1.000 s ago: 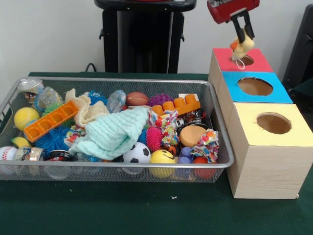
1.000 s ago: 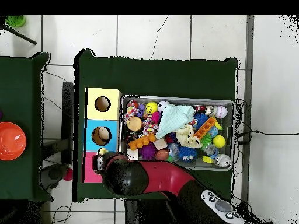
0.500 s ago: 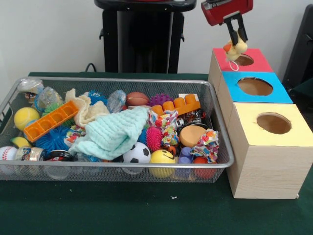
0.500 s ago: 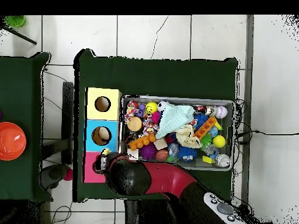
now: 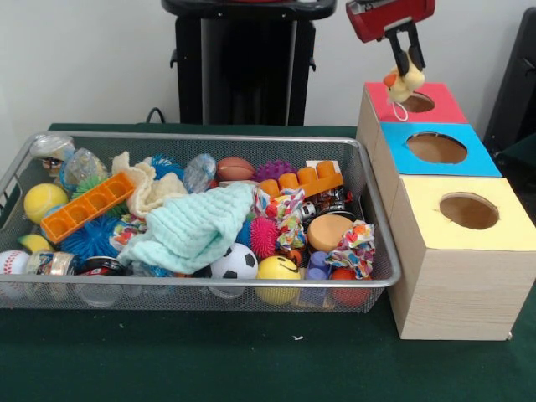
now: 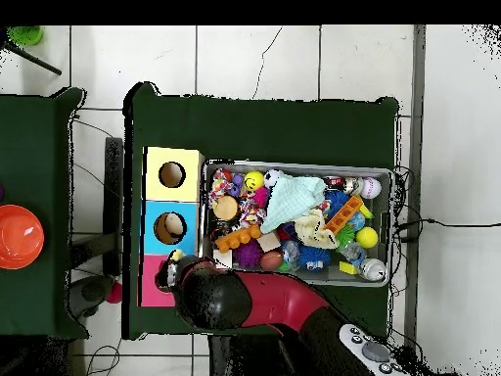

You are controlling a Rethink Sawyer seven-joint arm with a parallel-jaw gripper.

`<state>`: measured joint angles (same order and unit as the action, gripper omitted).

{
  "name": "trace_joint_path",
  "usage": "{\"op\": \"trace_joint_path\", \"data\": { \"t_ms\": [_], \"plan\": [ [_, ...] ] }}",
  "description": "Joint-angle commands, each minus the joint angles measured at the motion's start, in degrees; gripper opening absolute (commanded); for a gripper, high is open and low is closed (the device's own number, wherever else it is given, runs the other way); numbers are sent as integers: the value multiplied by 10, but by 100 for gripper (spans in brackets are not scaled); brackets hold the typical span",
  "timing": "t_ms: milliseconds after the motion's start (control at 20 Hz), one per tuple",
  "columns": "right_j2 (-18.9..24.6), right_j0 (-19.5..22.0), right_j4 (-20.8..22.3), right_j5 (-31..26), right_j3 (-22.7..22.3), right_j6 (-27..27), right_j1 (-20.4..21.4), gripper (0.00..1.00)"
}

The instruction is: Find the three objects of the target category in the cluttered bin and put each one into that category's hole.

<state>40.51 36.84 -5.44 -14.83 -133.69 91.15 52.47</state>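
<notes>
A green table (image 5: 251, 368) fills the lower frame of the front view. On it, across the left and centre, sits the bin (image 5: 201, 139), a shallow wire-mesh basket packed with toys. At the right stand three wooden boxes in a row running up the frame: the yellow box (image 5: 456, 251) lowest, the blue box (image 5: 402, 138) in the middle, the red box (image 5: 381, 99) uppermost, each with a round hole in its top.

In the bin, a mint cloth (image 5: 193, 230) lies at the centre, with an orange tray (image 5: 86, 206) to its left and a cream cloth (image 5: 155, 188) between them. Along the bin's lower edge are a soccer ball (image 5: 234, 262) and a yellow smiley ball (image 5: 278, 272), touching; a pink spiky ball (image 5: 264, 236) sits just above them. A yellow tennis ball (image 5: 43, 201) is at the far left.

At the upper right, the gripper (image 5: 404, 69) hangs from the red arm (image 5: 389, 17), its black fingers (image 5: 416, 52) closed around a small yellow duck (image 5: 404, 82). The duck hangs above the red box, at the left edge of its hole.

In the overhead view the arm (image 6: 245, 299) reaches toward the red box (image 6: 154, 282) at the lower left, beside the bin (image 6: 298, 164).
</notes>
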Motion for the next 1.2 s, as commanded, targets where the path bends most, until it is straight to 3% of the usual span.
{"op": "trace_joint_path", "data": {
  "t_ms": [50, 500, 1200],
  "plan": [
    [0, -2, -37, -41, -34, 116, 10, 0],
    [20, -11, -48, -9, -69, 135, 16, 0],
    [10, -43, -61, 46, -53, 146, -35, 0]
  ]
}}
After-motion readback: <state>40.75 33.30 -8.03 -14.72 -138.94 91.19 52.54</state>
